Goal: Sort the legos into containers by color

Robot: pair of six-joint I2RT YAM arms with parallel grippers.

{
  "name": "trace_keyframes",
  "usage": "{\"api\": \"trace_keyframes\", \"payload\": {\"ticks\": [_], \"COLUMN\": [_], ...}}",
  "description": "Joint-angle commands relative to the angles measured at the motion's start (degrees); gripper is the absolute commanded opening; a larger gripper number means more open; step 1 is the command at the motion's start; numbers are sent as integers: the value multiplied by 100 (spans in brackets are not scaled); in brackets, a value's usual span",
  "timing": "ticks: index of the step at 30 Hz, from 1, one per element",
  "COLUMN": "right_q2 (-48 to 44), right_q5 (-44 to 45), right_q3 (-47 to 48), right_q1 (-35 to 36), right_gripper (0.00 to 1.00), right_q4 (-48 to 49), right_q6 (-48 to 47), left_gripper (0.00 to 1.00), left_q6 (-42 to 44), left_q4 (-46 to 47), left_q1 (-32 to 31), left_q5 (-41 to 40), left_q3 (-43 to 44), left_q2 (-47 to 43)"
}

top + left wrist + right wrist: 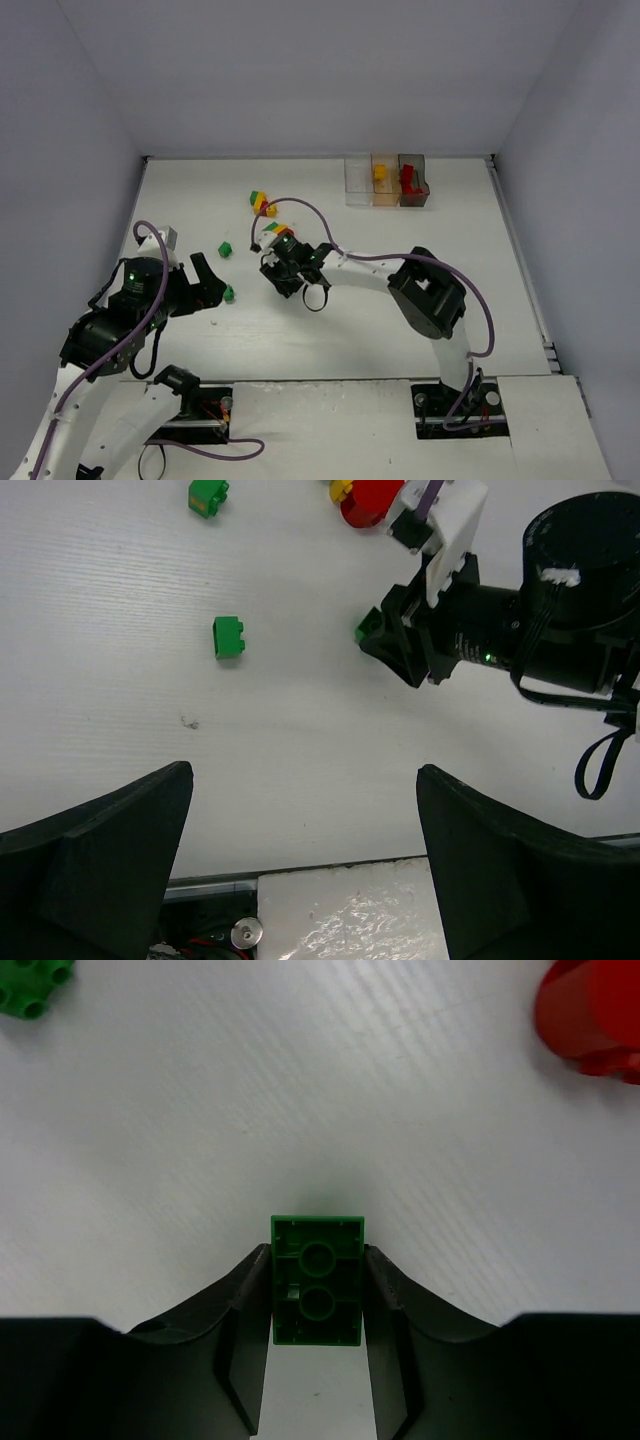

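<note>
Seen from above, the right end effector [284, 266] sits mid-table [500, 250], well apart from the containers [385, 181]. In the left wrist view, the left end effector [305, 860] gapes wide and is empty. In the right wrist view, a green lego [318, 1280] is pinched across its long sides. It looks light, rigid and slick, so a central grip probably suits it.

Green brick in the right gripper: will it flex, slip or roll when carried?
The green brick looks like rigid moulded plastic, so probably stiff and light. The right gripper pinches its flat long sides, hollow underside showing; that grip seems stable, though smooth plastic could slide. Boxy, so it is unlikely to roll if dropped.
</note>
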Motion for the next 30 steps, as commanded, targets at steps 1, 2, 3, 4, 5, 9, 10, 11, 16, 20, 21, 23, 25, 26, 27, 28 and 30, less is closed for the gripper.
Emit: {"api": "trace_keyframes", "payload": {"ticks": [1, 2, 3, 4, 5, 9, 10, 11, 16, 20, 21, 23, 25, 26, 27, 28, 30], "right_q2": [-495, -556, -583, -618, -644, -478, -425, -294, 347, 849, 945, 1200, 1437, 1491, 1552, 1666, 1746], "right_q5": [504, 540, 610, 689, 942, 1409, 1471, 1524, 1402, 1208, 1104, 1041, 875, 822, 786, 525, 452], "right_q3": [367, 429, 586, 675, 780, 1386, 1631, 1747, 2423, 3152, 3250, 3513, 3663, 3733, 3865, 3927, 4076], "right_q1": [-543, -694, -843, -993, -1264, -1888, -2021, -2144, -2936, -3252, -3357, -3455, -3569, -3595, -3631, -3648, -3666], "right_gripper": [0, 0, 0, 0, 0, 0, 0, 1, 6, 8, 8, 10, 13, 14, 16, 19, 22], "right_q4": [275, 275, 275, 275, 275, 240, 214, 205, 187, 187, 187, 187, 187, 187, 187, 187, 187], "right_q6": [236, 308, 395, 562, 633, 967, 1037, 1177, 1398, 1223, 1214, 1240, 1258, 1258, 1258, 1223, 1153], "left_gripper": [87, 87, 87, 87, 87, 87, 87, 87, 87, 87, 87, 87, 87, 87, 87, 87, 87], "left_q6": [79, 79, 79, 79, 71, 27, 0, -17, -70, -140, -167, -202, -263, -272, -298, -299, -325], "left_q4": [143, 152, 161, 169, 195, 283, 310, 319, 354, 398, 415, 424, 468, 477, 512, 530, 565], "left_q1": [-33, -33, -33, -24, -33, -33, -33, -33, -24, -33, -33, -24, -33, -33, -33, -33, -33], "left_q5": [-97, -105, -114, -149, -175, -272, -298, -307, -483, -615, -659, -694, -729, -738, -756, -773, -817], "left_q3": [250, 241, 241, 233, 215, 136, 127, 127, 127, 127, 110, 101, 83, 83, 74, 57, 31], "left_q2": [154, 163, 181, 198, 207, 260, 278, 295, 409, 480, 506, 550, 611, 629, 673, 691, 752]}}
